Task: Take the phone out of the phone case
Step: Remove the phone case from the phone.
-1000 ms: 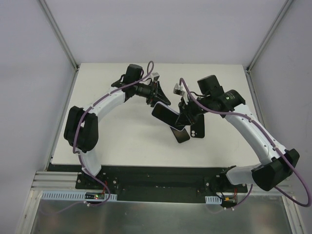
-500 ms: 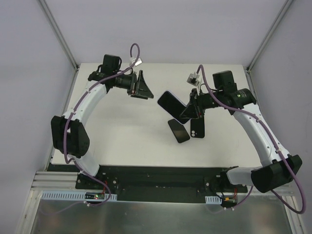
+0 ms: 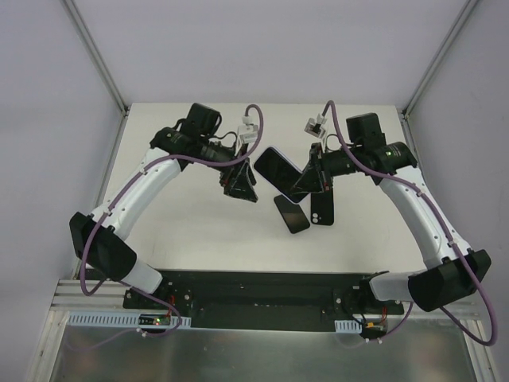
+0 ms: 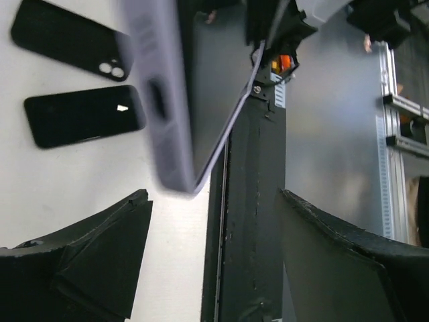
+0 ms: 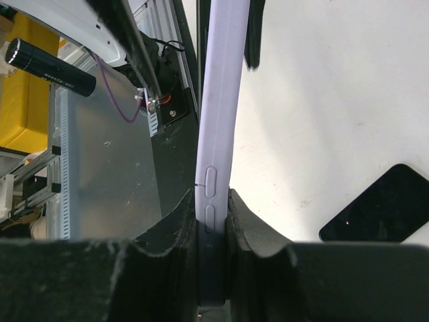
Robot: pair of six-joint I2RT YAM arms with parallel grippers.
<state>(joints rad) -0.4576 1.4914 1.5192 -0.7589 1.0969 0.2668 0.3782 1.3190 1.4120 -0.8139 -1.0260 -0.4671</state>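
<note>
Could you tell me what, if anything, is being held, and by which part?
The right gripper clamps the lavender-cased phone across its flat faces near one end; the left gripper holds nothing.

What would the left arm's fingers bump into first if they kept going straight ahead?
Most likely the purple-cased phone, held up by the right fingers, just ahead of the open left fingers. Depth is unclear, so they might slip past its corner toward the table's black front rail.
</note>
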